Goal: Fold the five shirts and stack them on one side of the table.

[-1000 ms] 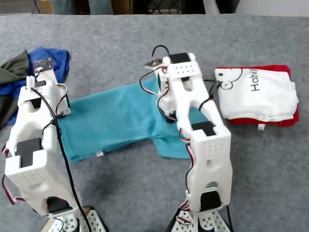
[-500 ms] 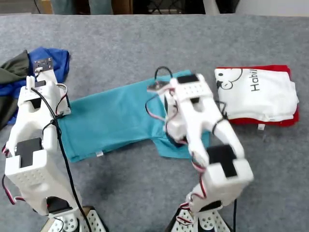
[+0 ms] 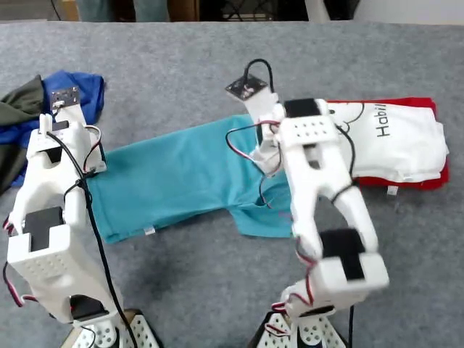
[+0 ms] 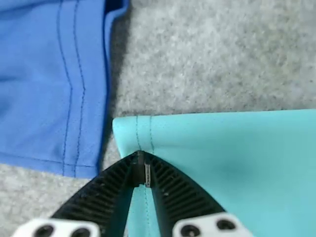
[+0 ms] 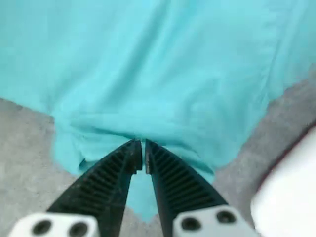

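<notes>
A teal shirt (image 3: 174, 177) lies spread flat across the middle of the grey table. My left gripper (image 4: 142, 168) is shut on the hem at its left corner (image 3: 98, 165), next to a blue shirt (image 4: 49, 74). My right gripper (image 5: 143, 145) is shut and pinches the teal shirt (image 5: 163, 74) near its right sleeve; in the high view that arm's wrist covers the spot. A folded white shirt (image 3: 391, 141) rests on a folded red shirt (image 3: 431, 180) at the right side. The blue shirt (image 3: 80, 90) and a dark green shirt (image 3: 18, 109) lie crumpled at the far left.
Bare grey tabletop (image 3: 181, 58) stretches behind the teal shirt and in front of it between the two arm bases. The white shirt's edge (image 5: 289, 207) shows close beside my right gripper. The right arm's upper links (image 3: 326, 188) pass over the teal shirt's right end.
The right arm has swung to the right and its wrist has moved back and up over the teal shirt's right end. The left arm and its grip have stayed still.
</notes>
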Controlling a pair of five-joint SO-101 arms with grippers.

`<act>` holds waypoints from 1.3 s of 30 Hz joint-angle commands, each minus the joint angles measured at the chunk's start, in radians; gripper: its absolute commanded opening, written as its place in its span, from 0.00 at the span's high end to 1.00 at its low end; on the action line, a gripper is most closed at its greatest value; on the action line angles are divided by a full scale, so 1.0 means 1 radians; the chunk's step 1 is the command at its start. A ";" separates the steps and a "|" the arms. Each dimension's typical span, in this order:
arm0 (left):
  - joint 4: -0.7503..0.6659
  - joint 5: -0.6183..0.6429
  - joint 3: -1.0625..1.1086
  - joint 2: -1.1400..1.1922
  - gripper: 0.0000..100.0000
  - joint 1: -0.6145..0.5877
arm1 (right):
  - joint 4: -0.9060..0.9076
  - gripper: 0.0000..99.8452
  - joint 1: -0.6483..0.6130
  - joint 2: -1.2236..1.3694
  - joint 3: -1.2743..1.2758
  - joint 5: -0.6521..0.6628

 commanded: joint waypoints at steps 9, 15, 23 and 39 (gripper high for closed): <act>0.000 0.005 -0.022 -0.002 0.97 -0.002 | 0.095 0.98 0.034 0.061 -0.010 -0.006; 0.000 0.005 -0.022 -0.002 0.97 -0.002 | 0.038 0.98 0.034 -0.179 0.302 -0.006; 0.000 0.005 -0.022 -0.002 0.97 -0.002 | -0.026 0.98 0.066 -0.473 0.555 0.080; 0.002 0.005 -0.021 -0.002 0.97 -0.002 | -0.061 0.98 0.137 -0.168 0.449 0.003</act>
